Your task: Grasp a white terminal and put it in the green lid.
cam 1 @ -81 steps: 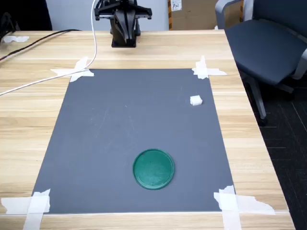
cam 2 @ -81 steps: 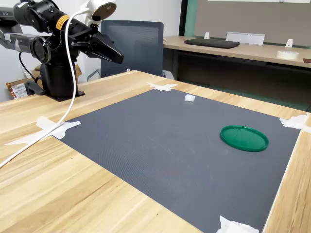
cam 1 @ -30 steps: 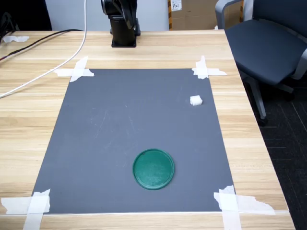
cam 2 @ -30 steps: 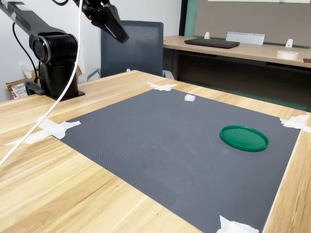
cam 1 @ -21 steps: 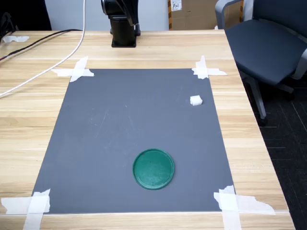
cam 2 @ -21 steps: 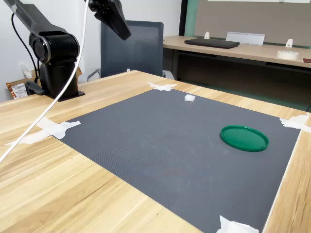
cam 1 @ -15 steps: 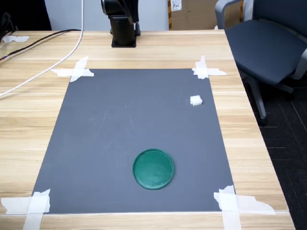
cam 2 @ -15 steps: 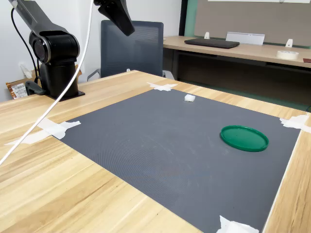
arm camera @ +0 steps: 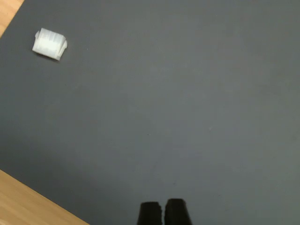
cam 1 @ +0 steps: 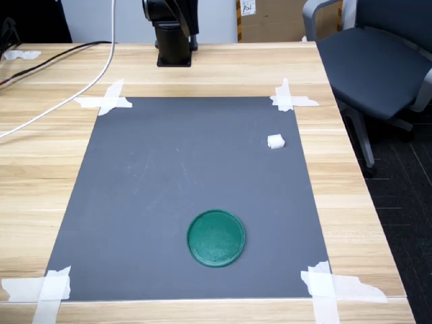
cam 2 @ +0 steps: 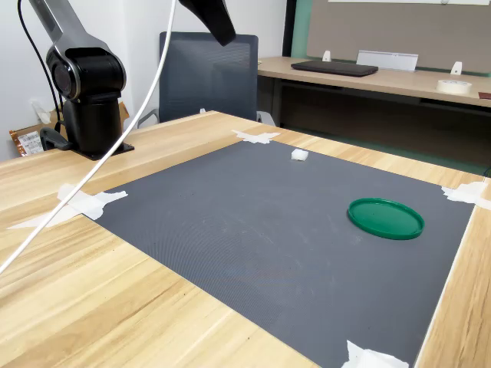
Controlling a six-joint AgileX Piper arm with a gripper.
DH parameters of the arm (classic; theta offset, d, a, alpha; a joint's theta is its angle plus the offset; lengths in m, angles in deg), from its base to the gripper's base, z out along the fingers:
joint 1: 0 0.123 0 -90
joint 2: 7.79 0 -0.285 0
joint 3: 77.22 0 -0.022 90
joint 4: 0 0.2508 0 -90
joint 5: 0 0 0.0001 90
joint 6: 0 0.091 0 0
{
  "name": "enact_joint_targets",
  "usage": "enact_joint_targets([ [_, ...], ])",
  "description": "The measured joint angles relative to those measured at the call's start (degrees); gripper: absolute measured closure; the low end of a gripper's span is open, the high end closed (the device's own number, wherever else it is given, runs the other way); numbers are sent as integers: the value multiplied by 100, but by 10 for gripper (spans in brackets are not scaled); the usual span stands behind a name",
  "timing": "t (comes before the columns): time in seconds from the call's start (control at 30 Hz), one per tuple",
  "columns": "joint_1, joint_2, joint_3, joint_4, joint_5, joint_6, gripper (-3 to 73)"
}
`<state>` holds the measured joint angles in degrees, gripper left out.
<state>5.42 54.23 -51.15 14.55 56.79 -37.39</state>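
Gripper high above the grey mat, fingertips pressed together with nothing between them (only the tips show in the wrist view). White terminal resting on the mat near its edge at the first exterior view's right, well apart from the green lid. Lid flat on the mat, nearer that view's bottom edge, nothing inside.

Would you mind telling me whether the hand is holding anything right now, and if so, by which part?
Nothing is held. The hand is shut and empty above the mat, while the white terminal lies apart on the mat.
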Motion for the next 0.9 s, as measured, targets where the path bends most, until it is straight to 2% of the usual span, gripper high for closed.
enact_joint_targets([
  [0.13, 0, 348, -310, 34, 373, -595, 692],
  [0.23, 0, 622, -570, 48, 699, -839, 619],
  [0.3, 0, 776, -712, 41, 890, -943, 550],
  [0.4, 0, 989, -888, -63, 941, -984, 404],
  [0.5, 6, 1136, -968, -217, 829, -1001, 253],
  [0.6, 178, 1243, -968, -468, 704, -1141, 146],
  [0.67, 456, 1300, -968, -643, 692, -1204, 108],
  [0.77, 855, 1354, -981, -697, 704, -1273, 89],
  [0.9, 1030, 1380, -1082, -449, 851, -1286, 85],
])
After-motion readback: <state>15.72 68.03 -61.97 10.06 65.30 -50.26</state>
